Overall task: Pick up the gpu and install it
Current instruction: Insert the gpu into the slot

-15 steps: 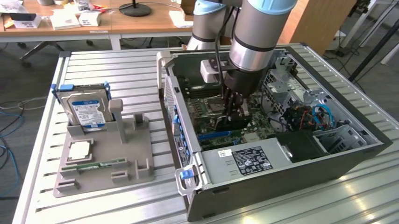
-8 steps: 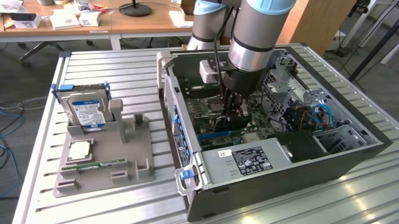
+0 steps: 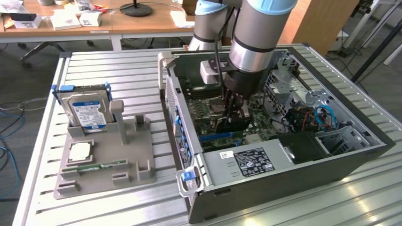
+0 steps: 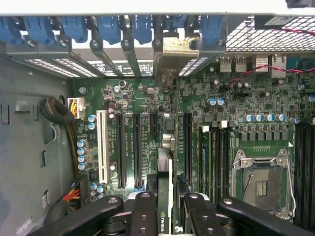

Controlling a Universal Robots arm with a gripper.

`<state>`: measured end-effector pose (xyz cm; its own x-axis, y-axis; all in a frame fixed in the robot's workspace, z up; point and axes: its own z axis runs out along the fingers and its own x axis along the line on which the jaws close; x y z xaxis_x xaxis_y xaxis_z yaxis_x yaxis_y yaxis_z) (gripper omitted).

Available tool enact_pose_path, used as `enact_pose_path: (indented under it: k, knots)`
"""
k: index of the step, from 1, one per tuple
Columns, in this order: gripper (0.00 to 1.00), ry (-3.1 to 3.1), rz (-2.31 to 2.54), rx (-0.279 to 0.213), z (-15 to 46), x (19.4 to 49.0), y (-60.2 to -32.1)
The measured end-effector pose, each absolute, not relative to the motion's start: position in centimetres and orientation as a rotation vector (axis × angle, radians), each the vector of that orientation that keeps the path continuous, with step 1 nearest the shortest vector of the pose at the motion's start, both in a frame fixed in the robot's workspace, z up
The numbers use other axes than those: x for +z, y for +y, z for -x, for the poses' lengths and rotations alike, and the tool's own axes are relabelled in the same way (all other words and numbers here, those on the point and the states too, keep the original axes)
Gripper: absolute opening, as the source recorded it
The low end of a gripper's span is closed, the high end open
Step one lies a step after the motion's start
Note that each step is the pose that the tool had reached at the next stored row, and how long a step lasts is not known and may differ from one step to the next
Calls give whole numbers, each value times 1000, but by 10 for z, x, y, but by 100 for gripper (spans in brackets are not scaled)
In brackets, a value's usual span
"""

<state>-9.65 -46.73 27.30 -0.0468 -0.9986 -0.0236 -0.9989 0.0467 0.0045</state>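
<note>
My gripper point(image 3: 234, 109) reaches down into the open computer case point(image 3: 301, 169) and is shut on the gpu point(image 3: 230, 125), a dark card held upright just above the motherboard point(image 3: 210, 113). In the wrist view the gpu point(image 4: 164, 219) runs edge-on between my black fingers point(image 4: 145, 211), and its metal bracket point(image 4: 174, 49) sits at the row of rear slot openings. The card lies over the motherboard point(image 4: 133, 98) between the long black expansion slots point(image 4: 120, 147). Whether its edge is seated in a slot is hidden by the card itself.
The empty CPU socket point(image 4: 261, 182) is beside the card. A power supply point(image 3: 251, 162) fills the case's near end, with cables point(image 3: 320, 117) at the exterior view's right. Outside, a grey holder point(image 3: 107, 160) carries a blue-labelled hard drive point(image 3: 88, 110), a chip point(image 3: 80, 150) and a RAM stick point(image 3: 94, 165).
</note>
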Motion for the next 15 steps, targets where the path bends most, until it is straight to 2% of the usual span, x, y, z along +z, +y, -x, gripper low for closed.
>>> enact_pose_path:
  k: [15]
  knots:
    - [26, 2263, 2159, 31, 99, 273, -467]
